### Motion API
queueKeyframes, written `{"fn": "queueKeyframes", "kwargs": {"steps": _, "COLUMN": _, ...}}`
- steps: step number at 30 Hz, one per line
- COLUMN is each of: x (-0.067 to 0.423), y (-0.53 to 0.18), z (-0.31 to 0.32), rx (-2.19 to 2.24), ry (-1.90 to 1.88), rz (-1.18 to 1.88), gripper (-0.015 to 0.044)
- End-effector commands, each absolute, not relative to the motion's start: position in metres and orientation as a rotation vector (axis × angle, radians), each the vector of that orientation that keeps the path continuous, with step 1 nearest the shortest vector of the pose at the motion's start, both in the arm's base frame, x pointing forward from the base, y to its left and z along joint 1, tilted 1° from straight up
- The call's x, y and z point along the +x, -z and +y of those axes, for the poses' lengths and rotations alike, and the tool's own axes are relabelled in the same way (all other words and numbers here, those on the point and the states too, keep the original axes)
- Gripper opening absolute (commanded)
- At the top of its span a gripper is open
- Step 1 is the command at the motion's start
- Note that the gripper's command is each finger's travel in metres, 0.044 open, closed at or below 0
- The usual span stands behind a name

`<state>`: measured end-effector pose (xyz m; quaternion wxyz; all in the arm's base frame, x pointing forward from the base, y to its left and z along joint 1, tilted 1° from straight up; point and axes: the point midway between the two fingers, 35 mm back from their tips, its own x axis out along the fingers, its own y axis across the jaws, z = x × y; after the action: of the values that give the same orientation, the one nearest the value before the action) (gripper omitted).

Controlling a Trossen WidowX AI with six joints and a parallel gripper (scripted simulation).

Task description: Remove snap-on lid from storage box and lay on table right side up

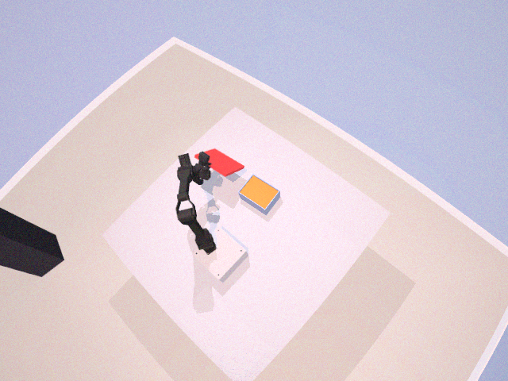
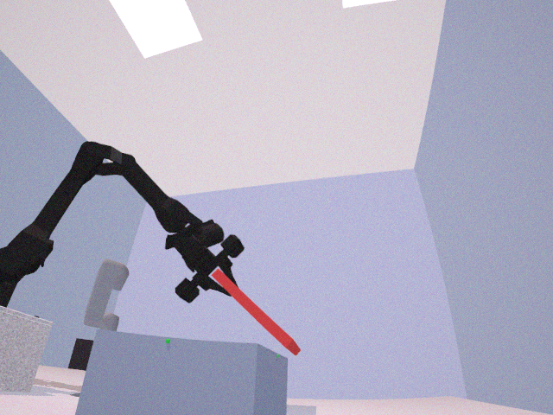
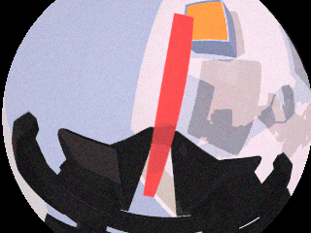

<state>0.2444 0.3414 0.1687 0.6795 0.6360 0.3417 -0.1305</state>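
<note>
Presently the gripper (image 2: pixel 221 280) is clamped on one edge of the red lid (image 1: pixel 221 161), a thin rigid slab held aloft and tilted, at ten o'clock from the box (image 1: pixel 259 192). The box stands open, orange inside, pale-walled, square-cornered. The edge grip presumably suits laying the lid flat.

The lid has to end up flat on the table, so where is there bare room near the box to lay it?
The gripper holds the red lid tilted in the air. Bare mat lies beyond the box, toward the mat's far corner, and on the wide stretch to its right. It is crowded between the box and the arm's white base plate, where the arm stands.
</note>
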Motion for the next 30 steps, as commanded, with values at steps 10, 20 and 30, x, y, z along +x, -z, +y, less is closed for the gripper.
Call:
{"fn": "queueKeyframes", "kwargs": {"steps": 10, "x": 0.245, "y": -0.161, "z": 0.341, "rx": 1.436, "ry": 0.290, "rz": 0.758, "gripper": 0.0000}}
{"fn": "queueKeyframes", "kwargs": {"steps": 20, "x": 0.245, "y": -0.152, "z": 0.340, "rx": 1.436, "ry": 0.290, "rz": 0.758, "gripper": 0.0000}}
{"fn": "queueKeyframes", "kwargs": {"steps": 30, "x": 0.245, "y": -0.144, "z": 0.341, "rx": 1.436, "ry": 0.290, "rz": 0.758, "gripper": 0.0000}}
